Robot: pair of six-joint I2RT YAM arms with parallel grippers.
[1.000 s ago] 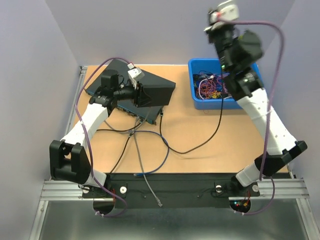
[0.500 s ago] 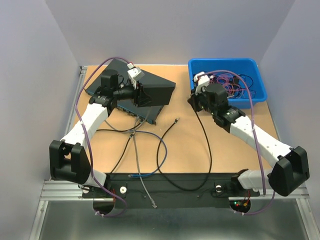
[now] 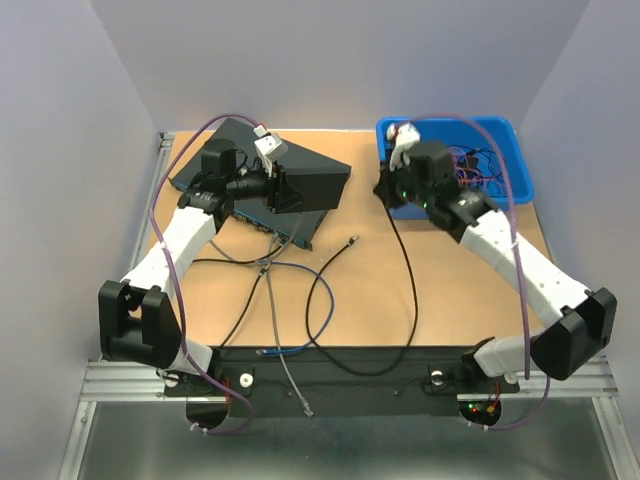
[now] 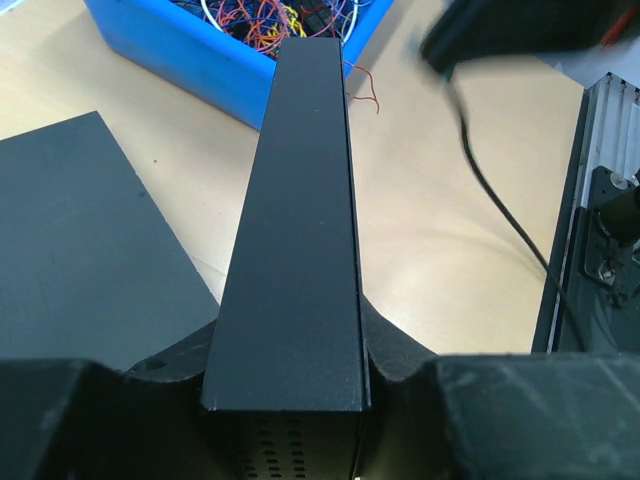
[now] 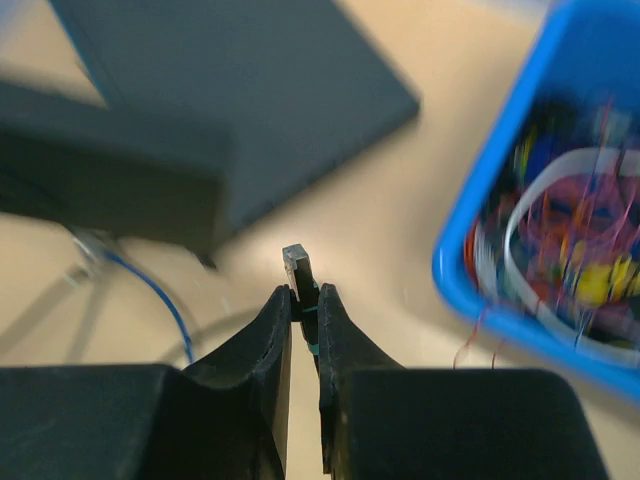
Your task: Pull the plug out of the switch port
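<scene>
The pull itself looked done; the small black plug (image 5: 297, 262) sat pinched between the nearly closed fingers of the right gripper (image 5: 303, 310), held in the air near the blue plastic bin (image 4: 185, 52) and well apart from any port; its thin black cable (image 3: 410, 290) trailed down across the tan wooden table (image 3: 450, 280). The left gripper (image 3: 278, 188) was clamped partway closed around the black box-shaped metal switch (image 4: 300, 220), holding it tilted up. What seemed left was only setting the plug aside and letting the switch down. Counted: two arms, one switch, one flat dark slab (image 4: 80, 230) beside it, one bin of mixed wires, one plug in hand; loose on the table lay a grey cable (image 3: 280, 330), a blue cable (image 3: 285, 351) and further black ones, too tangled to count surely.
</scene>
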